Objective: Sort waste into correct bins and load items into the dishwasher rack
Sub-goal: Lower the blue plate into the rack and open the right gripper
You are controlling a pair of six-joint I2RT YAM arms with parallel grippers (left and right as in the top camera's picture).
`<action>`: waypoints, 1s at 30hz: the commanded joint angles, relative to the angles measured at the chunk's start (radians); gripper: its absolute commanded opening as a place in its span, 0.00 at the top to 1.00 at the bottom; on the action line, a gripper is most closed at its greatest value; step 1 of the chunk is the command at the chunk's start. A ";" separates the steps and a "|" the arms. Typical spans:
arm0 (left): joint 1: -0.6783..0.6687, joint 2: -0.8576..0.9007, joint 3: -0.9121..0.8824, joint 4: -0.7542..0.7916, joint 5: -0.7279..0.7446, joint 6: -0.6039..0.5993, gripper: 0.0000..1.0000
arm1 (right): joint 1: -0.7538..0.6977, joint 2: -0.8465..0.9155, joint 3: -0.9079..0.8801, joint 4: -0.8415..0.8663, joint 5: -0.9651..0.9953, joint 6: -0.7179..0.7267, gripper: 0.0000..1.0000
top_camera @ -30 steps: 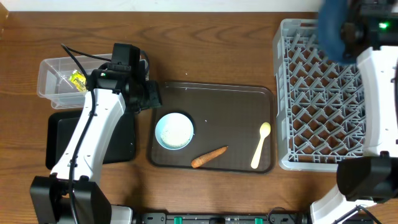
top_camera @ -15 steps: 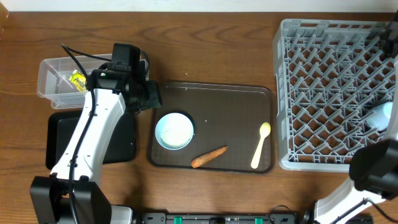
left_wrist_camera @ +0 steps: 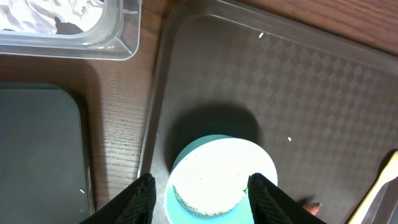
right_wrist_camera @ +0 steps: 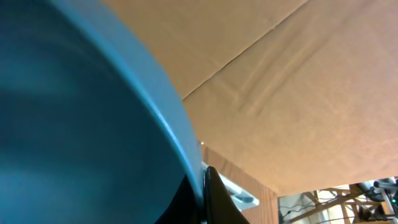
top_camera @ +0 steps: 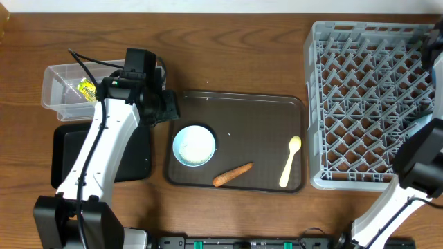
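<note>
The plate (right_wrist_camera: 74,124) is pinched at its rim by the right gripper (right_wrist_camera: 203,186), beyond the right side of the rack (top_camera: 367,104). Stiff and light, it is best clamped there. The left gripper (left_wrist_camera: 202,186) is held half-open above the bowl (left_wrist_camera: 242,155).

Right wrist view: I get only a blurred arc of the dark-blue plate (right_wrist_camera: 74,124), cut off left and bottom; the right gripper (right_wrist_camera: 203,198) is a dark sliver. Left wrist view: the bottom edge cuts the pale-blue bowl (left_wrist_camera: 219,144), the right edge the cream spoon (left_wrist_camera: 384,183).
</note>
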 commanded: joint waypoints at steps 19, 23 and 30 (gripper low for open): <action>0.003 0.000 0.007 -0.005 -0.009 0.017 0.49 | 0.143 0.043 0.002 -0.388 -0.520 0.030 0.71; 0.003 0.000 0.007 -0.006 -0.009 0.017 0.50 | 0.156 0.043 0.002 -0.432 -0.561 0.031 0.43; 0.003 0.000 0.007 -0.005 -0.009 0.017 0.49 | 0.158 -0.002 0.002 -0.469 -0.560 0.030 0.14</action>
